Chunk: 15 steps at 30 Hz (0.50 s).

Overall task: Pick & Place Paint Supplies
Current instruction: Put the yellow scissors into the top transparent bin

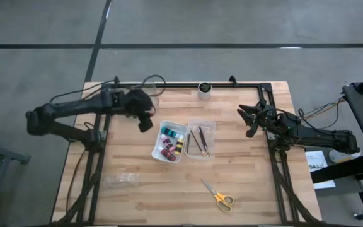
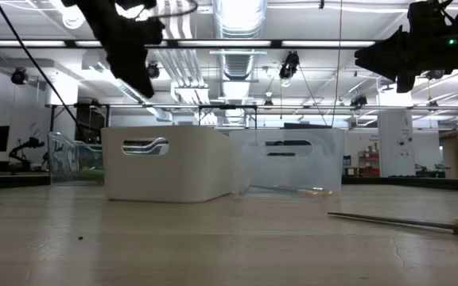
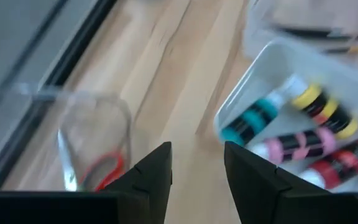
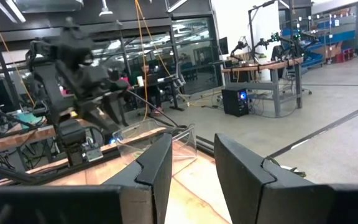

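Observation:
A white bin [image 1: 171, 142] in the middle of the table holds teal [image 3: 253, 118], yellow-and-black [image 3: 325, 109], purple-pink [image 3: 297, 146] and red [image 3: 340, 165] paint bottles lying on their sides. Beside it, a clear bin [image 1: 200, 139] holds thin dark brushes. Yellow-handled scissors [image 1: 218, 195] lie flat near the table's near edge. A clear container [image 3: 92, 149] by the far edge holds red-handled scissors. My left gripper [image 1: 145, 120] hovers open and empty between that container and the white bin. My right gripper [image 1: 251, 116] hangs open and empty over the table's right side.
A small white round cup [image 1: 204, 88] stands at the far edge. A clear plastic piece [image 1: 121, 181] lies near the near-left corner. A black frame rail runs along the far and side edges. Bare wood lies between the bins and the yellow scissors.

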Each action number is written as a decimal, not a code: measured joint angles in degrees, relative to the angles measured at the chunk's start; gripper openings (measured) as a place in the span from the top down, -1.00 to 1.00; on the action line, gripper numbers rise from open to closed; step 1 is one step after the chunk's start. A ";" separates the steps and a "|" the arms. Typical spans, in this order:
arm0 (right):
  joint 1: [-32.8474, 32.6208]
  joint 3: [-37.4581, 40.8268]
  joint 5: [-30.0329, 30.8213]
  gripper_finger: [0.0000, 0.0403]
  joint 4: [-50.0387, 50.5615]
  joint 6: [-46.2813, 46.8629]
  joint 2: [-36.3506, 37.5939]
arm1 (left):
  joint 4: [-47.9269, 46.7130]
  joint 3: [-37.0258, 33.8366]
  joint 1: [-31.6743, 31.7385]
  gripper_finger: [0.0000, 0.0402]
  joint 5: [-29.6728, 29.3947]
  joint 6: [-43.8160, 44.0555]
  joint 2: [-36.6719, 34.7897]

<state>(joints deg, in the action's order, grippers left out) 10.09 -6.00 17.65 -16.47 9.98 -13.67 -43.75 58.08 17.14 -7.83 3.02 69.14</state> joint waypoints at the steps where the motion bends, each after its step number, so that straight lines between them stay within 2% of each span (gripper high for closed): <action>1: 0.02 0.00 0.00 0.41 0.00 -0.05 0.00 | 1.50 0.00 -1.62 0.25 -0.96 0.01 0.00; 6: 0.00 0.00 0.00 0.41 0.00 -0.02 0.00 | 6.39 0.07 -6.61 0.25 -3.35 0.03 -0.04; 15: 0.00 0.00 0.00 0.41 0.00 0.07 0.02 | 7.02 -0.06 -7.36 0.25 -3.57 0.03 -0.04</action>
<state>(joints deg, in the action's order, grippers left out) 10.09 -6.00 17.65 -16.47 10.05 -13.65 -36.74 58.02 9.78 -11.40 3.05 69.10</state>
